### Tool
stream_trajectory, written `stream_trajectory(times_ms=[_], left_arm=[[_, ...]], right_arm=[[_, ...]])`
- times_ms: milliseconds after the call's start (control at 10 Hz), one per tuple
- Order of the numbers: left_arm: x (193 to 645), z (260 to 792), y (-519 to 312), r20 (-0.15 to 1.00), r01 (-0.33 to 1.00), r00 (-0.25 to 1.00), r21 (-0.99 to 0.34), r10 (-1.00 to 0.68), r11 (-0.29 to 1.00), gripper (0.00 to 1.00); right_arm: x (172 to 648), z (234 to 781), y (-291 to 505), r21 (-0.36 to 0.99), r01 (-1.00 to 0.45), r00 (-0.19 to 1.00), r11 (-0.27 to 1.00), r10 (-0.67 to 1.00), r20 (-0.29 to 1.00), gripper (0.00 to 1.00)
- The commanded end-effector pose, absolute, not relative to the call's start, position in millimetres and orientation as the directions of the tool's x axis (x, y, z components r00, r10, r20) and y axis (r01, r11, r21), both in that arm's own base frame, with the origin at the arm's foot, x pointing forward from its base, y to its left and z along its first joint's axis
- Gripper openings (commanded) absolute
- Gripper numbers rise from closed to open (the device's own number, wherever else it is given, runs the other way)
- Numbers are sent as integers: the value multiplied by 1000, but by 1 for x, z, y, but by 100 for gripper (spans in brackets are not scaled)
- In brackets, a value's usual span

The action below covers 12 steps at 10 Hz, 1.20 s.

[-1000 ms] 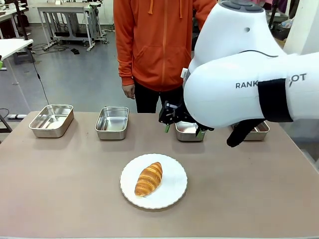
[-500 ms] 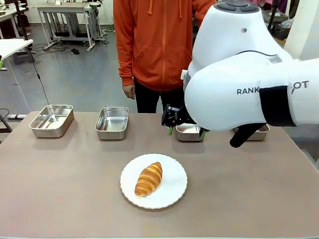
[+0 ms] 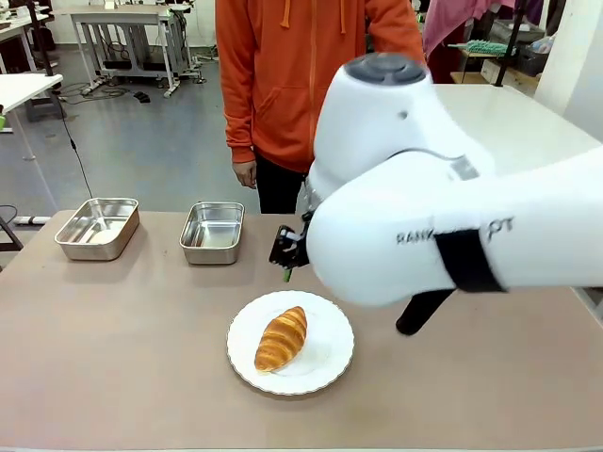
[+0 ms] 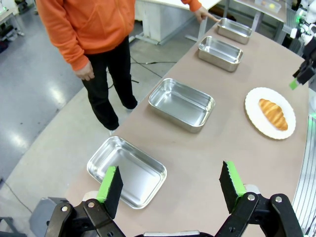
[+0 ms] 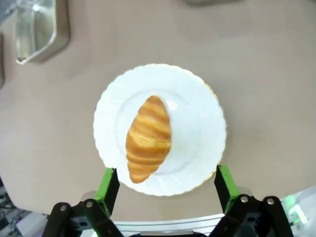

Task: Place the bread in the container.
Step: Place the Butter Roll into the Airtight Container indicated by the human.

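While right arm hides two containers, right end effector wide over bread, left end effector wide.

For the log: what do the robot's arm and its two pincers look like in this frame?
The right arm is a bulky, glossy white shell with partly hidden dark lettering and a black band. The right pincer and left pincer each have two black fingers faced with bright green pads.

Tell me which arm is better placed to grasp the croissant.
Right. Its open jaws hang directly above the croissant on the white plate; the left arm's jaws are off to the side, far from the plate.
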State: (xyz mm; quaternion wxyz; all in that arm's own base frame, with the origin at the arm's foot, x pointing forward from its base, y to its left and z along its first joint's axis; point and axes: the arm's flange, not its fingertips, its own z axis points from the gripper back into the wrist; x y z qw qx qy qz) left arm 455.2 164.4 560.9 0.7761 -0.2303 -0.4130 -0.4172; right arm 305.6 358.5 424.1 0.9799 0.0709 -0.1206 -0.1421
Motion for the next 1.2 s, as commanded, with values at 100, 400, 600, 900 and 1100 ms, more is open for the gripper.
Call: stream_trajectory(times_ms=[100, 400, 600, 900, 1100], left_arm=[[454, 562, 163, 833, 840, 305, -8, -461, 542, 100], [454, 562, 163, 833, 840, 305, -8, -461, 542, 100], [454, 562, 163, 833, 840, 305, -8, -461, 542, 100], [454, 562, 163, 833, 840, 305, -8, -461, 542, 100], [454, 562, 163, 833, 840, 305, -8, -461, 542, 100]], right_arm=[[311, 389, 394, 170, 436, 861, 884, -465, 207, 100], [316, 363, 411, 180, 531, 816, 828, -557, 152, 100], [323, 349, 413, 179, 556, 804, 812, -580, 132, 100], [332, 328, 419, 154, 564, 809, 811, -580, 94, 100], [335, 320, 423, 151, 568, 807, 809, -584, 88, 100]])
